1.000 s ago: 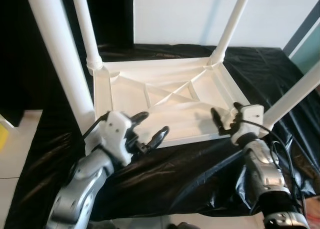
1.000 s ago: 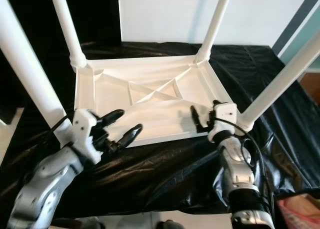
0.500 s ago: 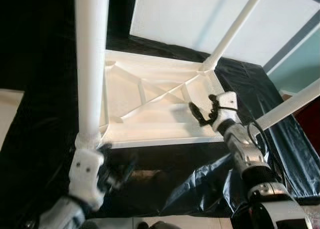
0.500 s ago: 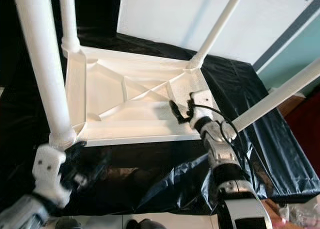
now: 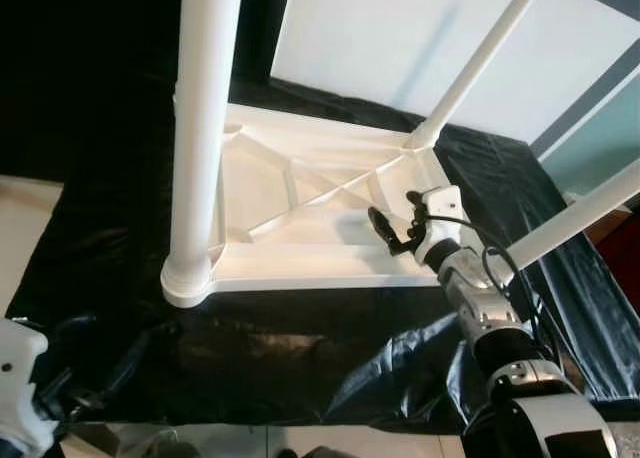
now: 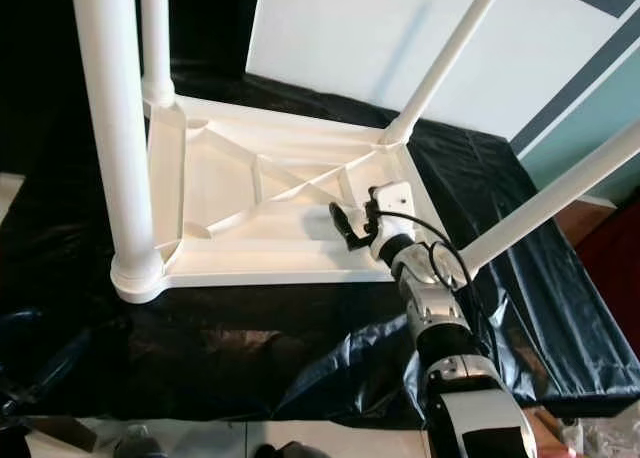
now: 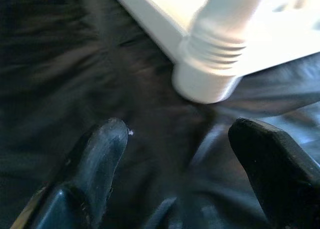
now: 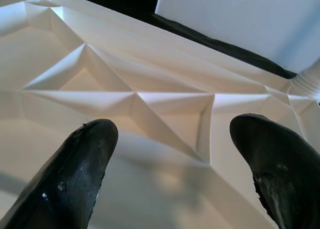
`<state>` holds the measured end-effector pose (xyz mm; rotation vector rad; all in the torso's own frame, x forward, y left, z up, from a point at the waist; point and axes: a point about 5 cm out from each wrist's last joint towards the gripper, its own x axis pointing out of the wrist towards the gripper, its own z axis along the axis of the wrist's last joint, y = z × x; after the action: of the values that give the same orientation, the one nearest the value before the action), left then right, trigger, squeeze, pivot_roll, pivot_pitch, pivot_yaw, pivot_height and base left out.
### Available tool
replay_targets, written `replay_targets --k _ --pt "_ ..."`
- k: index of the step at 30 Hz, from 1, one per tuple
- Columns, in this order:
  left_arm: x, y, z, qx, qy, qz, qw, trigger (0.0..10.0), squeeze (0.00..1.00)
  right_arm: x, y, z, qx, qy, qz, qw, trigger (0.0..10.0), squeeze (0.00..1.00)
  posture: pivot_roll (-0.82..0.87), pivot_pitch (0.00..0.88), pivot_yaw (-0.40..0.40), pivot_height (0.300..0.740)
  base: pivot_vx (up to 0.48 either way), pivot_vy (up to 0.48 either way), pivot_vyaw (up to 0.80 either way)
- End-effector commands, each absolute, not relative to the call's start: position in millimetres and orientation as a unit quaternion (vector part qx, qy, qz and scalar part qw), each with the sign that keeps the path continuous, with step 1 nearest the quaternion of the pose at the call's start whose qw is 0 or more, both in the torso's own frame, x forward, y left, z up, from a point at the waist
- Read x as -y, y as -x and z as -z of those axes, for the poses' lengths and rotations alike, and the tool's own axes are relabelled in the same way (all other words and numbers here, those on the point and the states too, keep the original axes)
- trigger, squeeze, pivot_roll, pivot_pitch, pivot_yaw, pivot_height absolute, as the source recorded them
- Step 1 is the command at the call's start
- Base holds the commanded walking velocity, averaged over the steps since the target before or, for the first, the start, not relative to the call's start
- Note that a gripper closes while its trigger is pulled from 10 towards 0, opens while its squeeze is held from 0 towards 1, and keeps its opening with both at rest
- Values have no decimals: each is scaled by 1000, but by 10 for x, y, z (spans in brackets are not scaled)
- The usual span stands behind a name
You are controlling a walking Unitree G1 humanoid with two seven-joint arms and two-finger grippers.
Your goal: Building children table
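On black plastic sheeting (image 5: 300, 348), the upside-down children's table (image 5: 300, 218) lay with 4 white legs standing up from its corners, as I saw it through the left eye; the near-left leg (image 5: 200, 128) stood seated in its corner socket. Since 1 second before, my left gripper (image 5: 60, 393) had dropped away from the near edge of the table to the lower-left corner of the picture, well apart from it, while my right gripper (image 5: 388, 236) had moved in over the ribbed underside near the near-right corner.

Through the right eye, the right gripper (image 6: 350, 228) hung above the ribbed underside, its fingers spread and empty.

From the left wrist, 2 black fingers (image 7: 95, 159) stood apart with nothing between them, the ringed base of that near-left leg (image 7: 215, 54) beyond them in the table's corner.

From the right wrist, both fingers (image 8: 80, 169) were splayed over the moulded ribs (image 8: 150, 99), touching nothing I could see.

I judged the legs fitted and the next job to be turning the table upright.
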<state>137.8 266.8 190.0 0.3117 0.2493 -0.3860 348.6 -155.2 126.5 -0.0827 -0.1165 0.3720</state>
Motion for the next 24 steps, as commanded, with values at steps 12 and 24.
replay_targets --k 12,24 --pt "-3242 -2141 -2157 -54 -218 106 969 10000 0 1917 -2978 -1006 62 40 -37 997 10000 0 178 73 -157 740 0 0 0" --pt "-2852 -2951 -2169 10 -157 213 964 10000 0 2001 -2608 -926 49 31 122 991 10000 0 105 68 -98 740 0 0 0"
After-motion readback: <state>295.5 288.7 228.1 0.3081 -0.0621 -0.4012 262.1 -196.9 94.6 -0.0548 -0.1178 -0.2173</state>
